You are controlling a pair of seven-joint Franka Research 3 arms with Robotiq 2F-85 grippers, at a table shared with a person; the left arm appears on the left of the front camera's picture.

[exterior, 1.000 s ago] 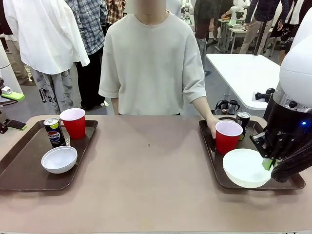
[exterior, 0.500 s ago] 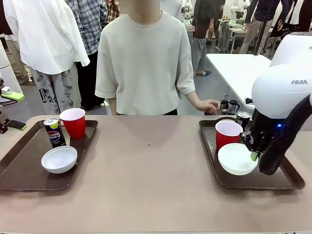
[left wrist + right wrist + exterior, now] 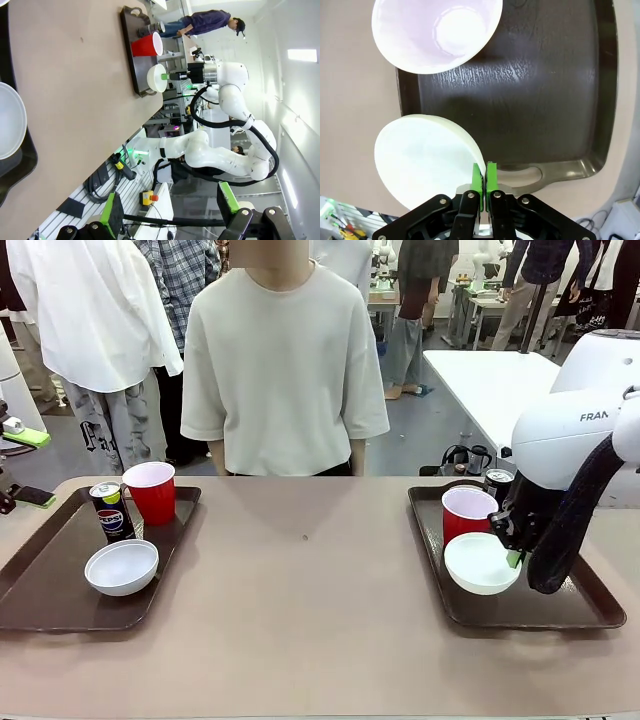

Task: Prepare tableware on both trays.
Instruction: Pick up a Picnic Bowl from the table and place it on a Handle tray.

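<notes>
Tableware on the right tray [image 3: 590,612], a dark brown textured plastic rectangle near the bench's right edge: we see a smooth white round bowl [image 3: 481,563] pinched by its rim in the right tool [image 3: 516,558], green pads pressed tight, just above the tray floor. A red cup [image 3: 466,516] with a white inside stands just behind it, a dark can [image 3: 498,483] farther back. The left tray [image 3: 40,595] carries a red cup [image 3: 151,491], a Pepsi can [image 3: 111,511] and a bowl [image 3: 121,567]. The left tool [image 3: 167,212] gapes wide, holding nothing.
</notes>
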